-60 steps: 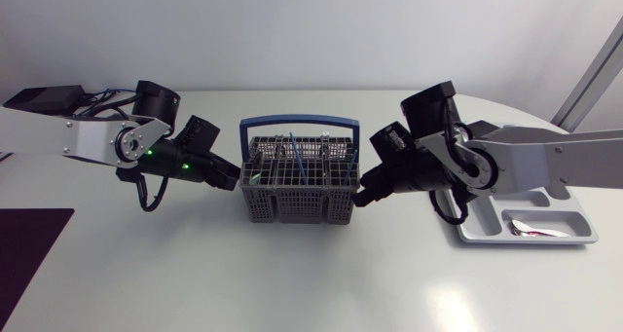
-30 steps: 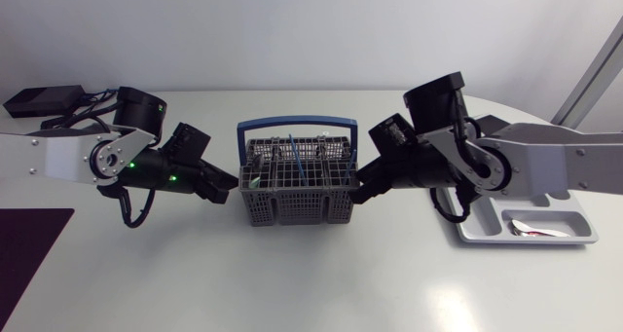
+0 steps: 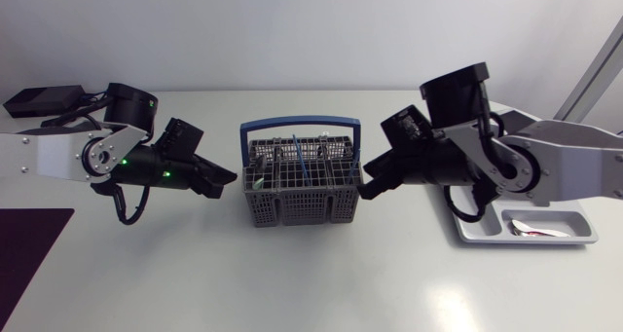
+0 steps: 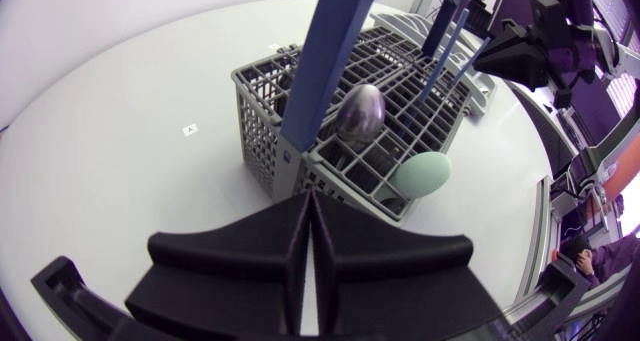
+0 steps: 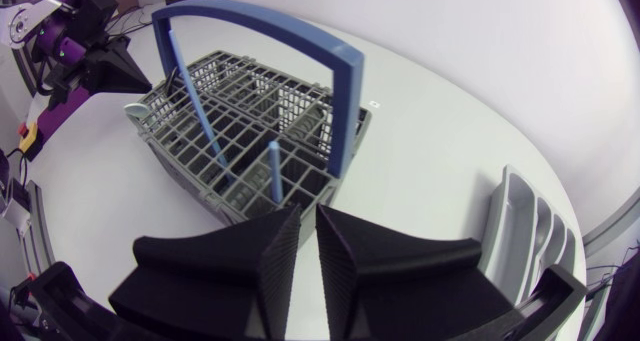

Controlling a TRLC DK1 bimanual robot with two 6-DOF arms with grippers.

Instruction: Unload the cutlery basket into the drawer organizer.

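Note:
The grey cutlery basket (image 3: 302, 191) with a blue handle (image 3: 300, 124) stands mid-table. It holds blue-handled pieces (image 3: 302, 157), a metal spoon (image 4: 360, 111) and a pale green spoon (image 4: 420, 173). My left gripper (image 3: 224, 179) is shut and empty, just left of the basket. My right gripper (image 3: 368, 184) hovers at the basket's right side, its fingers almost together with nothing between them. The grey drawer organizer (image 3: 574, 233) lies at the right, with a spoon (image 3: 531, 231) in it.
From the right wrist view the basket (image 5: 250, 121) sits just ahead of the fingers, and the organizer (image 5: 520, 231) lies beside them. A dark mat (image 3: 29, 254) covers the table's front left corner.
My left arm has drawn back to the left, a little away from the basket. My right arm has shifted right and slightly up. The basket stays in place.

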